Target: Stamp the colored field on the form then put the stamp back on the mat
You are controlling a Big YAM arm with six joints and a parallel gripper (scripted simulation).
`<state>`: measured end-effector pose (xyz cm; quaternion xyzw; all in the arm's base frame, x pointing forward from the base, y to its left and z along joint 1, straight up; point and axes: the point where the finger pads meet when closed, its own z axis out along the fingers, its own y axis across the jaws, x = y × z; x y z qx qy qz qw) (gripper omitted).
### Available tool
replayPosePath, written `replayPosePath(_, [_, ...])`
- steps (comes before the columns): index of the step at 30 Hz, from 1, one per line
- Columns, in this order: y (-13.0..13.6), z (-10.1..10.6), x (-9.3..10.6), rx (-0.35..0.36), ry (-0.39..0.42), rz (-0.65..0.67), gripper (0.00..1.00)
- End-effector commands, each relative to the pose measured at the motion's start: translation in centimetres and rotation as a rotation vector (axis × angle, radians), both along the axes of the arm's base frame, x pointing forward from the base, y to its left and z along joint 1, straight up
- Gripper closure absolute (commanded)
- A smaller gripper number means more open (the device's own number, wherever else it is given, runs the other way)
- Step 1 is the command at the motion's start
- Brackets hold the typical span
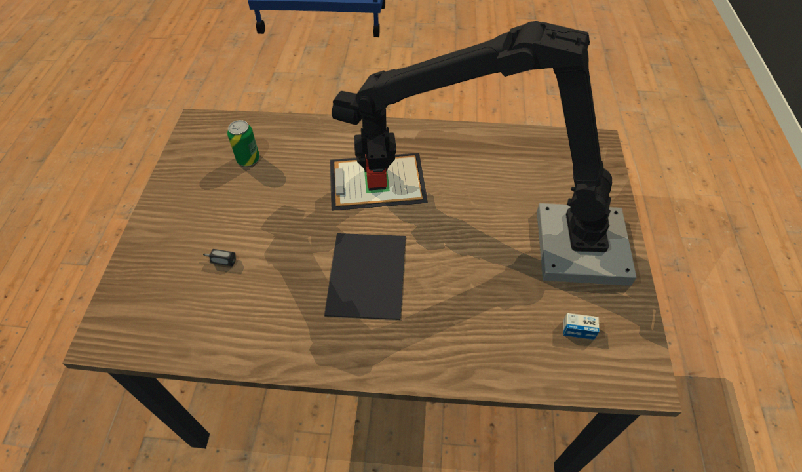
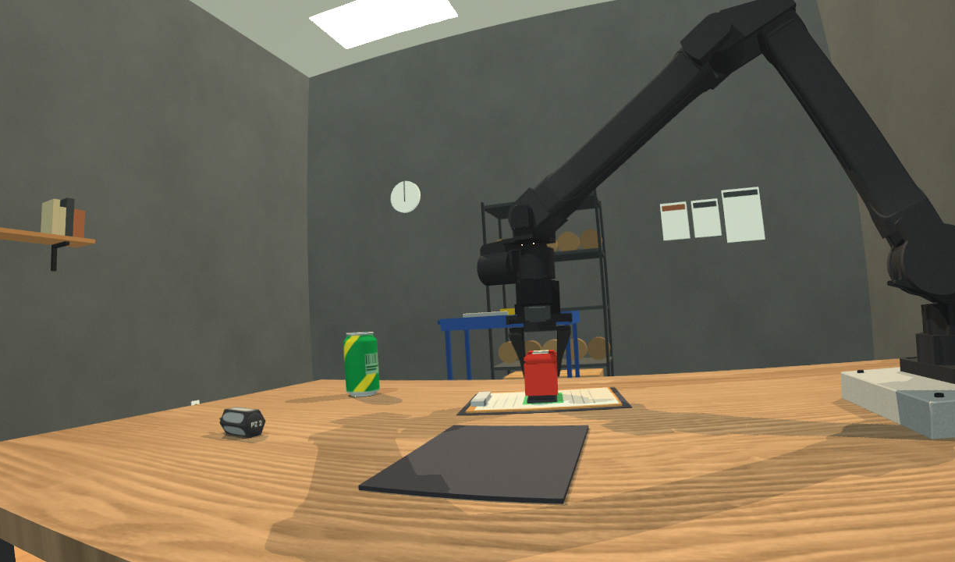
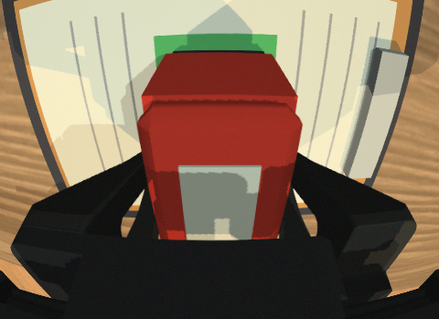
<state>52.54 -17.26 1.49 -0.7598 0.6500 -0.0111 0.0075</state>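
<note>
Standing upright on the green field [image 3: 183, 45] of the form [image 1: 406, 176], the red stamp [image 2: 540, 374] is squeezed between the two fingers of the hand [image 2: 538, 343]. It looks like the pressing part is happening or nearly done, and the stamp must yet go back onto the dark mat [image 1: 365, 275], which lies near the form on the desk [image 1: 157, 328]. Above the form, the black arm [image 1: 451, 58] bends over and points the hand straight down.

You have the stamp [image 1: 377, 177] standing on the form [image 1: 407, 176], with the mat [image 1: 365, 275] in front. The can [image 1: 242, 143] sits far left, the arm's base plate [image 1: 553, 263] right.
</note>
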Motion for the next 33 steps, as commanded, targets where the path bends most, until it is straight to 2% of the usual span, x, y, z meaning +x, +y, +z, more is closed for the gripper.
replayPosePath(1, [0.2,-3.5,0.1,0.007,0.023,0.015,0.68])
replayPosePath(16, [0.2,-3.2,0.3,0.006,0.019,0.015,0.68])
replayPosePath(19, [-0.2,-2.1,1.3,-0.001,-0.003,0.015,0.68])
replayPosePath(21, [-0.2,-2.1,1.3,-0.001,-0.003,0.015,0.68])
replayPosePath(23, [-0.5,-0.9,2.3,-0.009,-0.027,0.015,0.68])
replayPosePath(25, [-0.4,-0.3,2.1,-0.005,-0.016,0.015,0.68])
replayPosePath(27, [-0.1,-0.5,1.0,0.003,0.011,0.015,0.68])
replayPosePath(31, [-0.1,0.6,0.7,0.005,0.018,0.015,0.68])
replayPosePath(33, [-0.2,2.8,1.2,-0.005,-0.013,0.015,0.68])
